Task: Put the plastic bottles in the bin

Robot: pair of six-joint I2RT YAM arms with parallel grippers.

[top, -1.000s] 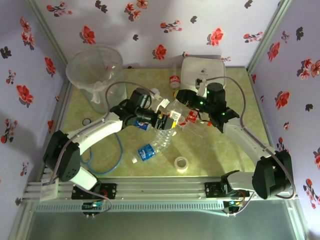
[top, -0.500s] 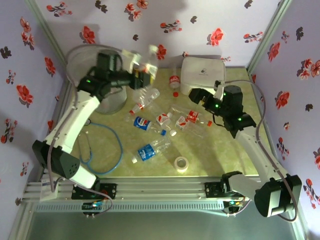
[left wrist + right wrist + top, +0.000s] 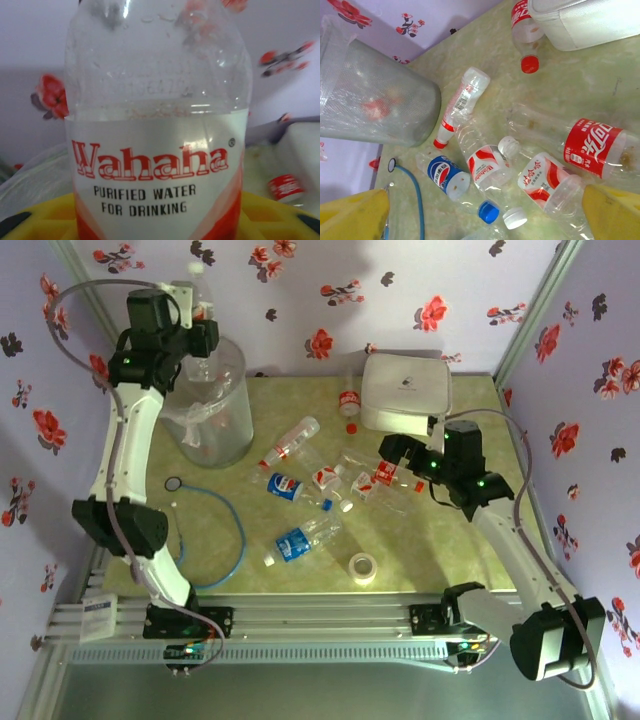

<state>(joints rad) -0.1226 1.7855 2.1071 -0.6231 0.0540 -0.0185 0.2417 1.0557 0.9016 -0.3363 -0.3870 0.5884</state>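
My left gripper (image 3: 200,318) is raised over the bin (image 3: 212,410) at the back left, shut on a clear Wahaha bottle (image 3: 199,290) with a red and white label. That held bottle (image 3: 157,150) stands upright and close between my yellow fingers (image 3: 45,220). Several plastic bottles lie mid-table: a red-capped one (image 3: 292,442), a Pepsi one (image 3: 284,485), a blue-labelled one (image 3: 300,540). My right gripper (image 3: 397,452) hangs open above a Coca-Cola bottle (image 3: 592,145), a Wahaha bottle (image 3: 485,167) and another red-and-white-labelled bottle (image 3: 545,182), touching none.
A white lidded box (image 3: 405,392) sits at the back right, with a red-labelled bottle (image 3: 348,400) lying beside it. A blue stethoscope (image 3: 232,540) loops on the left. A roll of clear tape (image 3: 363,568) lies near the front. Flowered walls enclose the table.
My left arm has swung from the middle of the table up over the bin, carrying the Wahaha bottle. My right gripper has opened and drawn back to the right.
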